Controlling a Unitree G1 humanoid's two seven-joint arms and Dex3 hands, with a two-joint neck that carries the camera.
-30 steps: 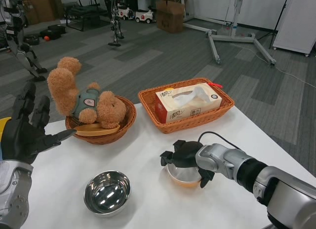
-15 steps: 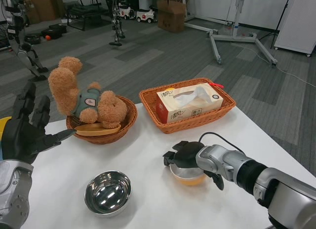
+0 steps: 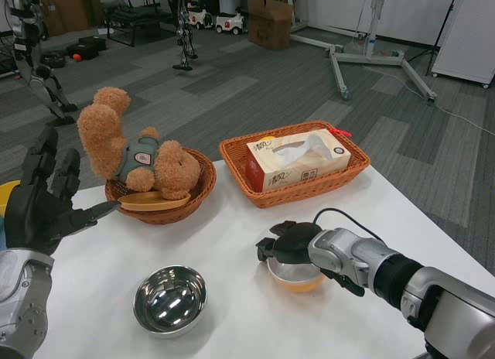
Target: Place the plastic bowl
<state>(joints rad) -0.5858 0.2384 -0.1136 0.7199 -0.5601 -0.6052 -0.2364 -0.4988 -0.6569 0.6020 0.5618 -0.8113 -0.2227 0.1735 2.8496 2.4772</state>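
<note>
**Lower right of centre: right hand over the plastic bowl**

At lower centre-right of the frame, the right hand [image 3: 298, 243] lies over the near rim of the bowl [image 3: 295, 276], a plastic bowl, white inside with an orange lower outside, standing upright on the white table [image 3: 232, 243]. Its fingers curl down around the rim; whether they actually clamp the bowl cannot be told. A black cable loops up behind the wrist.

At far left, the left hand [image 3: 45, 204] is raised beside the table edge, fingers spread, holding nothing.

Surroundings: a steel bowl [image 3: 169, 299] sits at lower left of centre, well apart from the plastic bowl. At upper left of centre, a round wicker basket [image 3: 203, 181] holds a teddy bear [image 3: 139, 154] lying across a flat yellowish dish [image 3: 155, 202]. At upper centre-right, an oval wicker tray [image 3: 340, 177] holds a tissue box [image 3: 298, 159]. Bare tabletop separates the plastic bowl from both baskets and from the steel bowl. Grey floor with stands and boxes fills the top of the frame.
</note>
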